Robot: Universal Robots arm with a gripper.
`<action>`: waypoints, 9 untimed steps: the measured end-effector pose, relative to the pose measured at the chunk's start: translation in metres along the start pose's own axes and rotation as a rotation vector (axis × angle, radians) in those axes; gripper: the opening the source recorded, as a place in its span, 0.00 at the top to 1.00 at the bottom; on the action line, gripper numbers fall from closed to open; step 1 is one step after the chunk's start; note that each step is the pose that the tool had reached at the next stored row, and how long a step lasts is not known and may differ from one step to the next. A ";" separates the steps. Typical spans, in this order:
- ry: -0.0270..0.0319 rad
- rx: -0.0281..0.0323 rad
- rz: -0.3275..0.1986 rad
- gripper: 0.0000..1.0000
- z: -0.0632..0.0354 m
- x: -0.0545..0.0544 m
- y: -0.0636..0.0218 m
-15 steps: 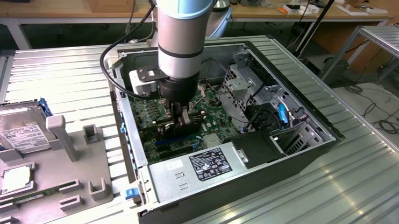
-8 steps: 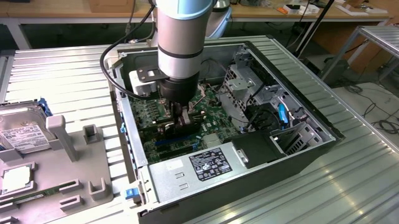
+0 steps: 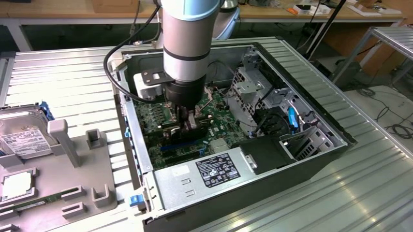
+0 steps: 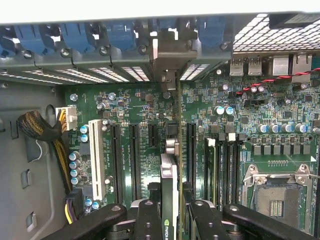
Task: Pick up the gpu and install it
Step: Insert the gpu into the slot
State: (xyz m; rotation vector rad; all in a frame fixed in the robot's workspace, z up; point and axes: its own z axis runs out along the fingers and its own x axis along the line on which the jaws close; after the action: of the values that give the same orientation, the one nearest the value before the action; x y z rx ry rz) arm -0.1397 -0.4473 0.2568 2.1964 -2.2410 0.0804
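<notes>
1. The gripper (image 4: 172,212) is holding the gpu (image 4: 169,175) edge-on. The jaws are clamped on the card, with one of the fingers (image 4: 147,217) pressing on each flat face, so they're neither wide open nor fully together.
2. In the exterior view the gripper (image 3: 191,121) is reaching down inside the open case (image 3: 310,92), right over the motherboard (image 3: 219,104).
3. So the pick-up part is looking done to me, and the install step is what's going on now. The card is standing upright over the motherboard (image 4: 150,100), running parallel to the long black slots (image 4: 190,150) and sitting between two of them.
4. Its silver bracket (image 4: 170,55) is sitting up against the rear wall of the case, just under the row of blue clips (image 4: 120,35).
5. I can't tell whether the bottom edge is already in a slot or just hovering above it, since the card is hiding that bit.
6. My guess on what seating calls for is keeping the card dead vertical and lined up along the slot, with the bracket in its rear opening. The push should be straight down with no twisting, because a tilted card could jam or scrape the board.
</notes>
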 end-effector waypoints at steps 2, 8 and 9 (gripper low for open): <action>-0.0001 0.0002 0.000 0.73 0.0009 0.000 0.0001; -0.0001 0.0005 0.000 0.73 0.0025 0.000 0.0000; -0.0004 0.0006 0.000 0.73 0.0027 0.000 0.0001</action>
State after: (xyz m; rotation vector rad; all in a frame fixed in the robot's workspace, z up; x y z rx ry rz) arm -0.1397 -0.4475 0.2540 2.1969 -2.2415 0.0807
